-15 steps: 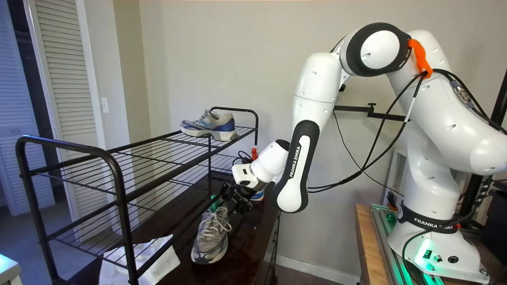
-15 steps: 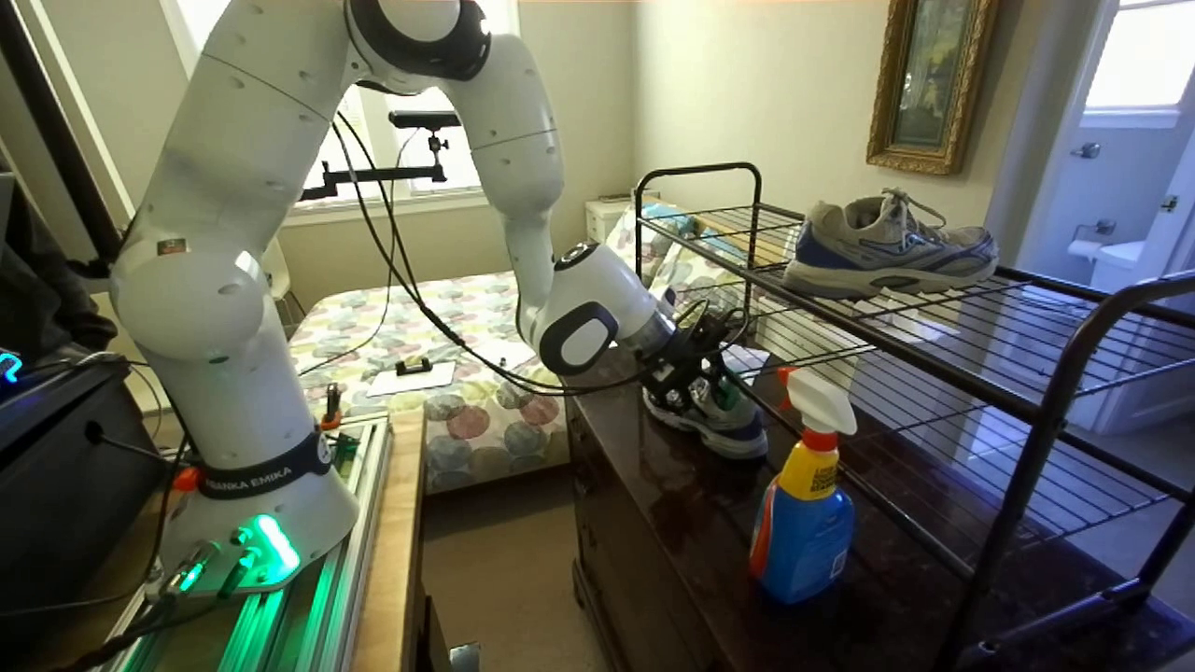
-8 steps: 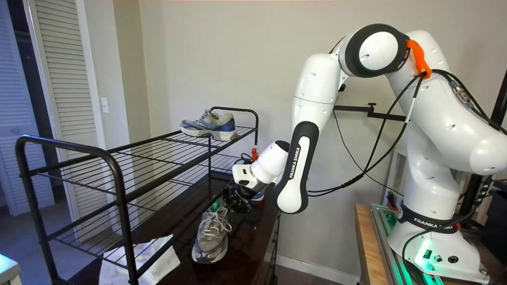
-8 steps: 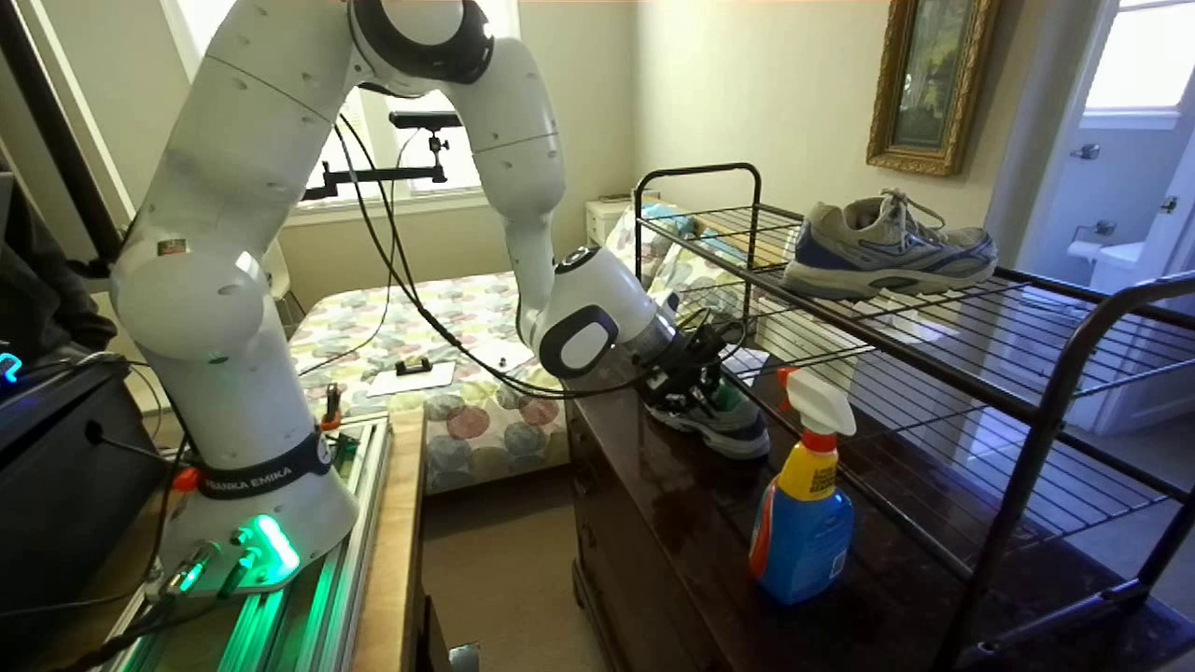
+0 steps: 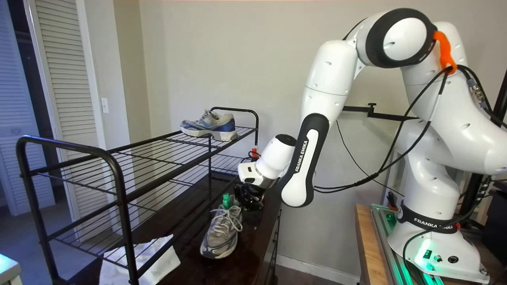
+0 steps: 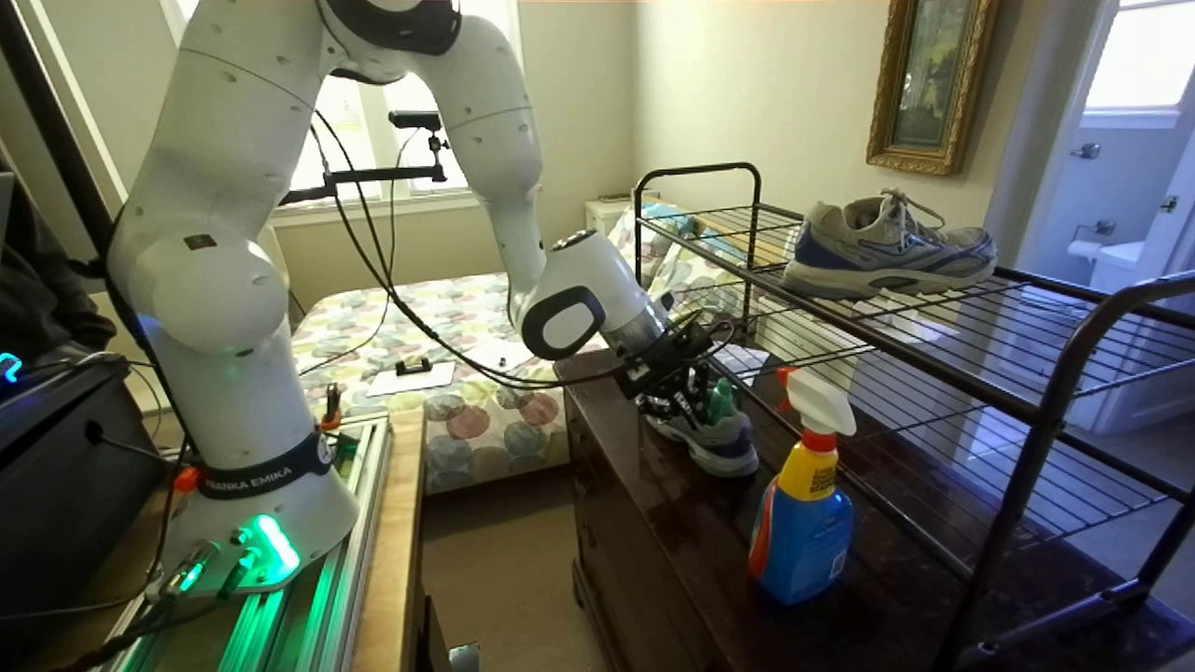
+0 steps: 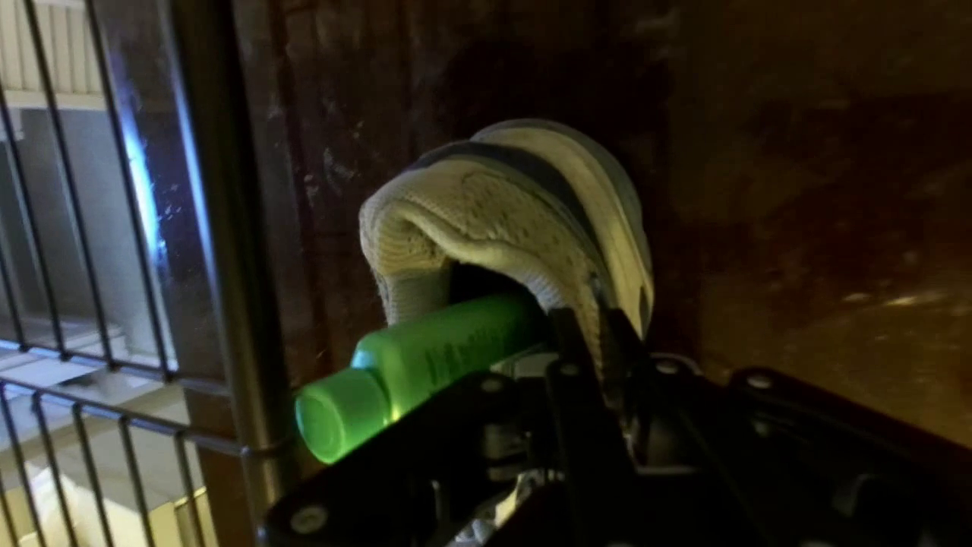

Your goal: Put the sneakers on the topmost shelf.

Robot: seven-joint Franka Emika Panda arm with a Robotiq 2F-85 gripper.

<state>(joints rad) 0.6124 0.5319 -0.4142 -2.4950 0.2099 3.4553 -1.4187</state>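
One grey-and-white sneaker with blue parts (image 5: 208, 126) sits on the topmost shelf (image 5: 170, 175), at one end; it also shows in an exterior view (image 6: 887, 247). The other sneaker (image 5: 222, 233) is on or just above the dark dresser top, beside the rack; whether its sole touches cannot be told. My gripper (image 7: 596, 334) is shut on this sneaker's side wall, one finger inside the opening and one outside, as the wrist view shows (image 7: 516, 205). A green bottle (image 7: 440, 349) sticks out of the shoe's opening, beside the fingers. The toe is hidden in the wrist view.
The rack's lower wire tier lies beside the held sneaker; a rack bar (image 7: 228, 228) shows close by in the wrist view. A blue spray bottle (image 6: 805, 523) stands on the dresser near the shoe's heel. A white cloth (image 5: 158, 257) lies under the rack's near end.
The gripper and the held sneaker have moved together, rightward in an exterior view, away from the rack. The green bottle now stands out more from the shoe. The shelf sneaker has not moved.
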